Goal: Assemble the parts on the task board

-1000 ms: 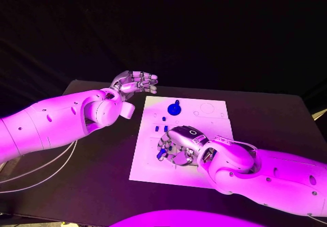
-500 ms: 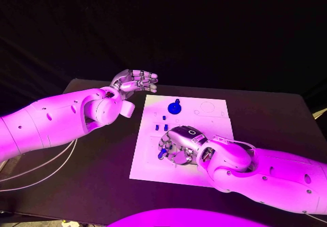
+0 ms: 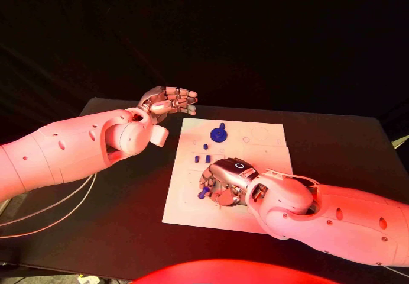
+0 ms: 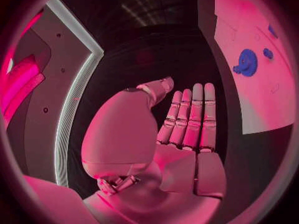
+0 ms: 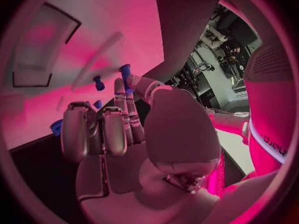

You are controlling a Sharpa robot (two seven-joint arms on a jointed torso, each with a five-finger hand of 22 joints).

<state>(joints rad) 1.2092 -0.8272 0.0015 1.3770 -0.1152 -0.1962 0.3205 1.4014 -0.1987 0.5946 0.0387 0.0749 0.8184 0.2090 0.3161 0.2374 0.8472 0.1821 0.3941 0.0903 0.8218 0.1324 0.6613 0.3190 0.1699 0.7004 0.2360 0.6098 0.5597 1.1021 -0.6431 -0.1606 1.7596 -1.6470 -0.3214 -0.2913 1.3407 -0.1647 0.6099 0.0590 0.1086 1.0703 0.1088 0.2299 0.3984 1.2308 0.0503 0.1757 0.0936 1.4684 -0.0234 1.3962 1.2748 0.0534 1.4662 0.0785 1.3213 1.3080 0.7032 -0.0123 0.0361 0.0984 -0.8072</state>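
Observation:
The white task board (image 3: 192, 207) lies in the middle of the table. A blue gear (image 3: 218, 135) stands near its far edge, and small blue pegs (image 3: 197, 158) stand further in. My right hand (image 3: 226, 180) hangs over the board's middle with its fingers pointing down. In the right wrist view its thumb and a finger (image 5: 119, 92) pinch a small blue part (image 5: 126, 72), and other blue pegs (image 5: 98, 82) stand close by on the board (image 5: 93, 30). My left hand (image 3: 171, 100) is raised beyond the board's far left corner, fingers apart and holding nothing. The left wrist view shows that hand (image 4: 184, 124), the gear (image 4: 247, 62) and the board (image 4: 261, 99).
The black table (image 3: 341, 142) spreads to the right of the board and along its near edge. White cables (image 3: 51, 207) hang off the table's left side under my left arm.
The right hand has shifted very slightly over the board. The left hand has held still.

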